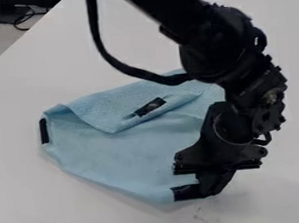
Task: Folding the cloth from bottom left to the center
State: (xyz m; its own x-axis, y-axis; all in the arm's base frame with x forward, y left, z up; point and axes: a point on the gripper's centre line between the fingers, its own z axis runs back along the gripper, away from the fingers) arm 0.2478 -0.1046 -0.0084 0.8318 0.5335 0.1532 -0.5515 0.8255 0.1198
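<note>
The light-blue, rectangular-looking fabric cloth [123, 154] lies on the flat white worktop [27, 197], in from its slanting left edge, its upper part folded over (a small black patch [150, 107] sits on that flap). The black two-finger gripper [212, 185] hangs at the cloth's black-marked lower right corner; whether it is clenched or released, I cannot tell.

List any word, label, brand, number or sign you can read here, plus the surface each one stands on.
None: no text can be read.
Cloth: no lettering to be made out; the small mark on the black patch on its folded part is too small to read.
Table: only faint marks near the cloth's lower corner, no legible characters.
Robot arm: nothing legible.
</note>
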